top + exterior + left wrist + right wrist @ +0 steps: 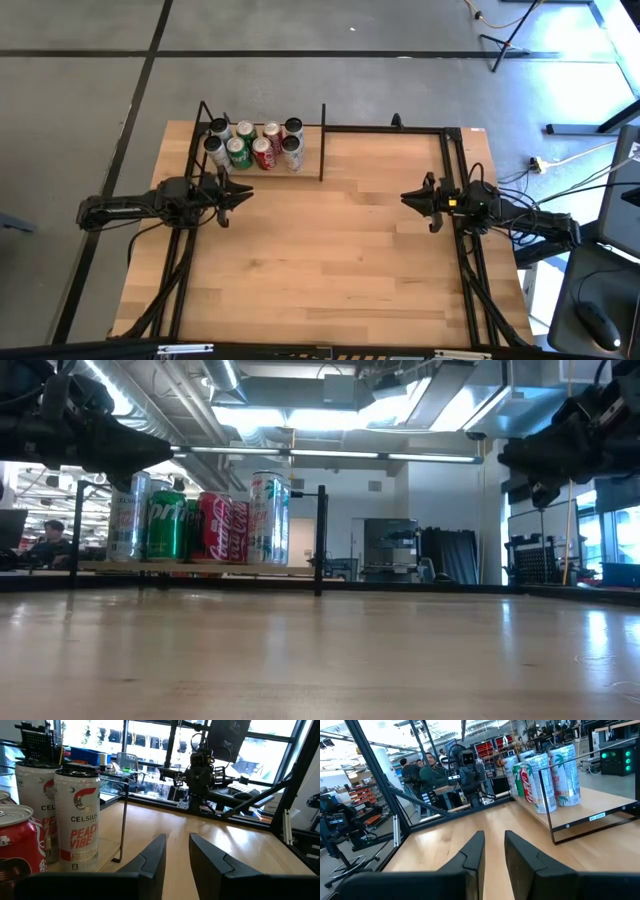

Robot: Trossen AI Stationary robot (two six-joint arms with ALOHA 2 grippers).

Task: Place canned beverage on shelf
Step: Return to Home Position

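Cans (263, 153): I count eight, standing in two rows on the shelf (311, 160), upper left of centre in the high frame.
Left jaws: slightly apart, holding nothing, over the counter (330, 260) at middle left, just below the shelf.
Right jaws: I see them slightly apart, empty, at middle right.

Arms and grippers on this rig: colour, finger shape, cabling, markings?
Both arms are dark, near black, and jointed. The left gripper and right gripper each carry two dark, angular, flat-faced fingers. Thin cables trail off by the right arm, which has a small yellowish mark near its wrist.
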